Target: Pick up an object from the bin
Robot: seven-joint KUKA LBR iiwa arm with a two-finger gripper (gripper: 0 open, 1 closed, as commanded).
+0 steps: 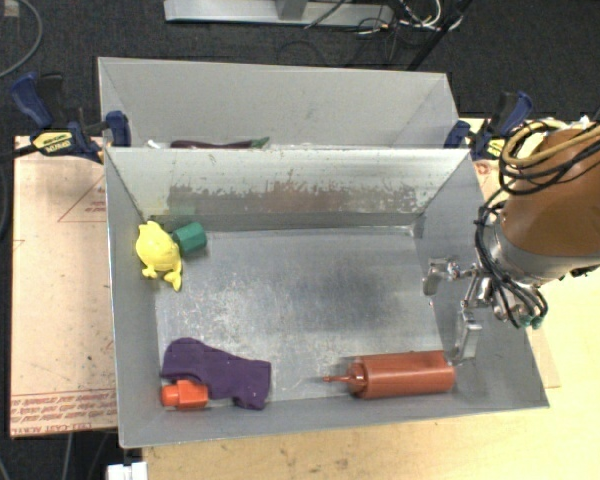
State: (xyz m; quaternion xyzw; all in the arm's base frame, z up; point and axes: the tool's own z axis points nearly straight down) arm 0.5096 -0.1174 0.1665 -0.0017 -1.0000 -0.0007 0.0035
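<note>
So, nearest the camera, along the front wall of the bin (310, 303), there's a reddish-brown squeeze bottle (400, 376) lying on its side at the right. Its thin nozzle points left and its fat end is toward the right wall. That's the thing closest to the gripper (452, 313), which hangs just behind and above that fat end. The jaws look spread apart to me, with nothing between them.

My guess on handling: it's plastic, fairly light, smooth and round, so it'll want to roll or squirt out of a pinch. It may give a bit under pressure too. I'd close across the middle of the body, fingers on either side of its long axis. Not the nozzle, it's too skinny and the bottle would swing, and not the very end.

Over in the front left corner is a floppy purple cloth (220, 371) with a small orange piece (184, 395) touching its edge. The cloth is soft and easy to snag, but well apart from the gripper.

Farther back on the left, a yellow toy (158, 252) sits right against a green block (189, 237), near the far wall
</note>
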